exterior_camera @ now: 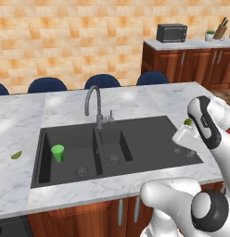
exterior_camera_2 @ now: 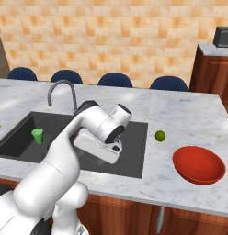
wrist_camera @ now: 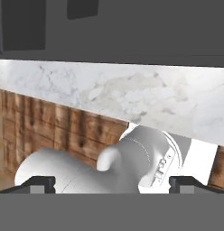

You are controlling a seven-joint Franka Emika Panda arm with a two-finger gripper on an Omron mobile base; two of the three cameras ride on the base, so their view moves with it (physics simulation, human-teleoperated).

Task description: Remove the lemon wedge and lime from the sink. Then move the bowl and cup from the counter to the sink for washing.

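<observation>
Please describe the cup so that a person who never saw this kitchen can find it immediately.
Find the dark grey sink set in the marble counter, under the curved faucet. The cup stands upright in the left basin, above its drain. It is a small bright green tapered tumbler, unlike the round yellow-green lime or the wide red bowl on the counter.

The white arm folds forward, wrist bent low; the claw [wrist_camera: 112, 181] gapes wide (nothing between its tips).
</observation>
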